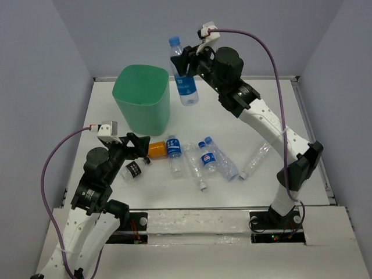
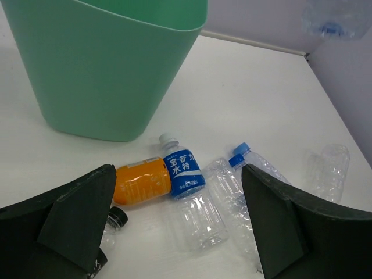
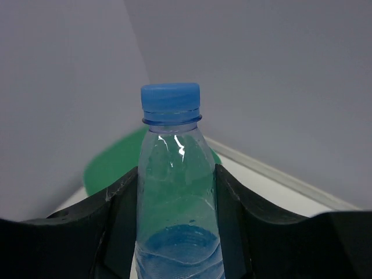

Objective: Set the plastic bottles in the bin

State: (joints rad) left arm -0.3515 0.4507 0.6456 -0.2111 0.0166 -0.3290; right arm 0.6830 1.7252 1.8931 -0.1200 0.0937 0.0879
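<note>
My right gripper (image 1: 185, 64) is shut on a clear blue-capped, blue-labelled plastic bottle (image 1: 184, 81) and holds it upright in the air just right of the mint-green bin (image 1: 142, 99). In the right wrist view the bottle (image 3: 174, 145) fills the jaws of my right gripper (image 3: 177, 180), with the bin (image 3: 113, 165) behind it. My left gripper (image 1: 137, 147) is open and empty, well above the table near the bin's front. Several bottles lie in a row on the table: a blue-labelled one (image 2: 183, 171), a clear one (image 2: 199, 218), a blue-capped one (image 2: 251, 161).
An orange-labelled bottle (image 2: 141, 182) lies beside the blue-labelled one, and a small black-capped bottle (image 2: 116, 218) sits by my left finger. Another clear bottle (image 1: 256, 160) lies to the right near the right arm. Grey walls enclose the table.
</note>
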